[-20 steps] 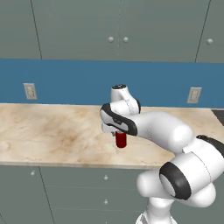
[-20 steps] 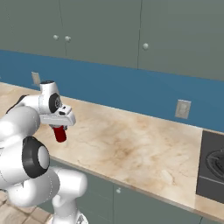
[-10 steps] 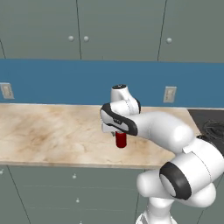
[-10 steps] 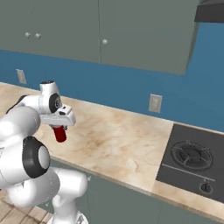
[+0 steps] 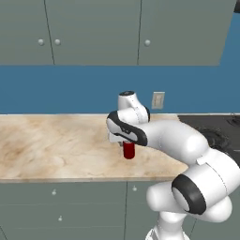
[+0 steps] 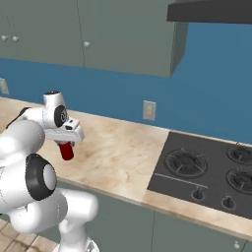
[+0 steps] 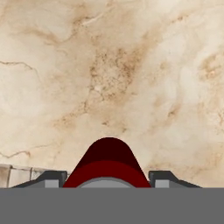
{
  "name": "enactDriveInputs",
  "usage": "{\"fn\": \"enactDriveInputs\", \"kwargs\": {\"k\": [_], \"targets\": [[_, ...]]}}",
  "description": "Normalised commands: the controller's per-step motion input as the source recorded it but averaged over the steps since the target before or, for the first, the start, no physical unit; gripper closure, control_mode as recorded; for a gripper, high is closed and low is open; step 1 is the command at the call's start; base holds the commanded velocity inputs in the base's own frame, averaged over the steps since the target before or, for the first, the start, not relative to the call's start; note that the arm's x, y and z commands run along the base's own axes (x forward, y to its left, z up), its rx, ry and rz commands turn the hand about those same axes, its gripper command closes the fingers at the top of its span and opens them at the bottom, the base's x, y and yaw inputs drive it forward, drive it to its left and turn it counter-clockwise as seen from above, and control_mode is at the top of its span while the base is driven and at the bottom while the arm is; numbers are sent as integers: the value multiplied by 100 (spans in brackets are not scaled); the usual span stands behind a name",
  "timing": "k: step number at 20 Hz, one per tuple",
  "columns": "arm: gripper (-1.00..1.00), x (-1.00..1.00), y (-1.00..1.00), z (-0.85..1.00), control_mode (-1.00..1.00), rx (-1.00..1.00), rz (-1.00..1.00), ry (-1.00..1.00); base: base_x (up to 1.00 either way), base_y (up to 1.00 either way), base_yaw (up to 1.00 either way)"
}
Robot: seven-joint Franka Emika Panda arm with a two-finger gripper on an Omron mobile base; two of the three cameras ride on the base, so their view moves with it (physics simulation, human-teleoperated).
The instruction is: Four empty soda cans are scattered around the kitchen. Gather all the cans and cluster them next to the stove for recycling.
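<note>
Red soda can (image 5: 128,150) hangs from the gripper (image 5: 125,141) above the marble counter (image 5: 56,145), its body upright and its top hidden under the hand. From the right base view the can (image 6: 65,150) shows below the white hand, with the gripper (image 6: 64,141) clamped over its upper part. In the hand view the red can (image 7: 108,164) fills the gap between the two dark fingertips (image 7: 51,176), which sit close against its left and right sides; the fingers are narrowed onto it and hold it. Beyond the can in that view lies bare beige counter (image 7: 131,74) with brown veins.

To the right of the held can, well apart from it, the black stove (image 6: 206,172) is set into the counter, with round burner grates and small knobs along its near edge. Its left part also shows at the right edge of the left base view, stove (image 5: 211,125), behind the arm's white elbow.

A blue backsplash (image 5: 70,91) runs along the far side of the counter, with a wall outlet (image 5: 158,100) just right of the hand. Grey upper cabinets (image 5: 93,30) hang above.
</note>
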Motion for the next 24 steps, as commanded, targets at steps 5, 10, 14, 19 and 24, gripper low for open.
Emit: {"fn": "enactDriveInputs", "kwargs": {"k": [5, 10, 14, 19, 24], "targets": [[100, 0, 0, 0, 100, 0, 0, 0, -34, -41, -12], [100, 0, 0, 0, 100, 0, 0, 0, -37, -57, 0], [100, 0, 0, 0, 100, 0, 0, 0, -33, -60, 0], [100, 0, 0, 0, 100, 0, 0, 0, -39, -47, -4], [100, 0, 0, 0, 100, 0, 0, 0, -36, -36, -18]]}}
